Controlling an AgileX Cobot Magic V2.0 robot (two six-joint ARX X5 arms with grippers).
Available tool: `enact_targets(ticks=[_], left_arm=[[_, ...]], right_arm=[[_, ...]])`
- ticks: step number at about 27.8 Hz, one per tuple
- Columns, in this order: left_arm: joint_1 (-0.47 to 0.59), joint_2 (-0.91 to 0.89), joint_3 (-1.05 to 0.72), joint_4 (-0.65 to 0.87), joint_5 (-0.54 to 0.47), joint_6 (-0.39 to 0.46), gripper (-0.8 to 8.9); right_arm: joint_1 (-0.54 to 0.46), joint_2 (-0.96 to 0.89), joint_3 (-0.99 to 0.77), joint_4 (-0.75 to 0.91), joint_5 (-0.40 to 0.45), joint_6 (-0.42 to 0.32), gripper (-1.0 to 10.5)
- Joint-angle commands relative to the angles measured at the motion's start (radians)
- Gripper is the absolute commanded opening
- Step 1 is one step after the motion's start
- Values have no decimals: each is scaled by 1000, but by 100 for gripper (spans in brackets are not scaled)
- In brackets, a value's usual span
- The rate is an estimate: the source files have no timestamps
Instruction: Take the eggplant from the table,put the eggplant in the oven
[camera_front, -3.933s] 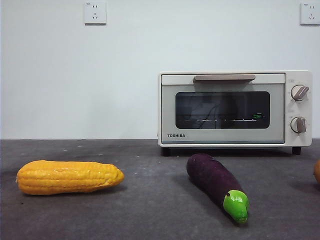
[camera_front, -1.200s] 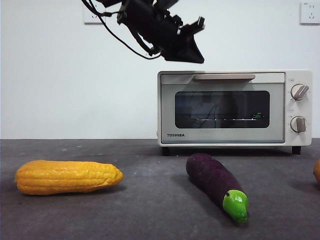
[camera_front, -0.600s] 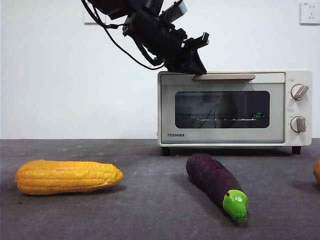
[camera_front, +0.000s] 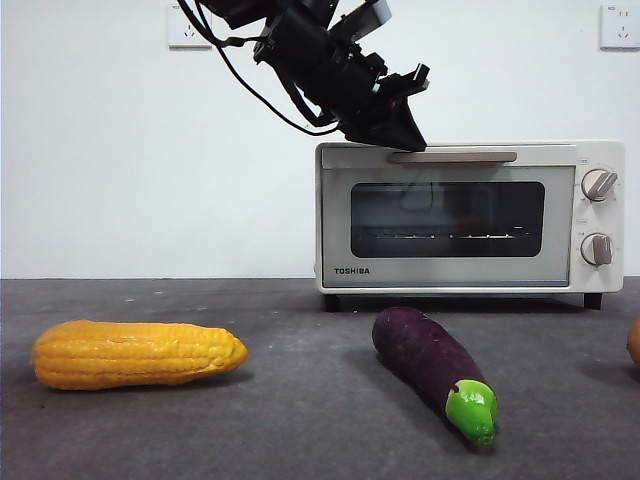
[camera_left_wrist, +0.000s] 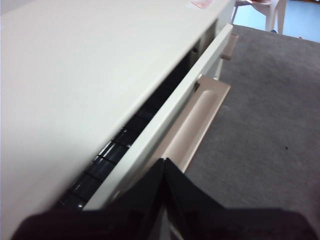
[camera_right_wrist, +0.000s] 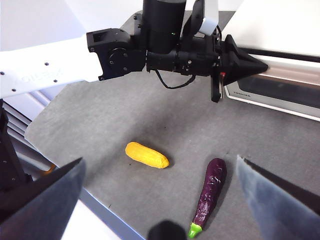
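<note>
A: What changed in the last second?
B: The left gripper (camera_front: 405, 135), jaws pressed together on nothing, reached the oven (camera_front: 470, 218) handle (camera_front: 452, 156); the door now stands cracked open.
A: The eggplant (camera_front: 432, 367)?
B: Untouched on the table (camera_front: 300, 420). Right gripper (camera_right_wrist: 160, 200) waits above, spread wide, empty.

Left arm (camera_right_wrist: 45, 67): white link casing with black screws, joined to black wrist housings. A black cable (camera_right_wrist: 172, 85) loops beneath. The left claw (camera_right_wrist: 247, 64) tapers to a black point.
</note>
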Motion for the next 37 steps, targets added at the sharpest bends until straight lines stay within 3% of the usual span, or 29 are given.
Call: enact_targets(ticks=[1, 19, 27, 37], left_arm=[[-17, 30, -22, -77, 0, 18, -6], [-144, -42, -22, -150, 52, 7, -5], [-135, -134, -22, -194, 48, -14, -5], [-36, -352, -22, -312, -66, -22, -5]], right_arm=[[2, -1, 5, 3, -3, -12, 508], [2, -1, 5, 3, -2, -31, 508], [2, -1, 5, 3, -2, -31, 508], [2, -1, 5, -2, 3, -31, 508]])
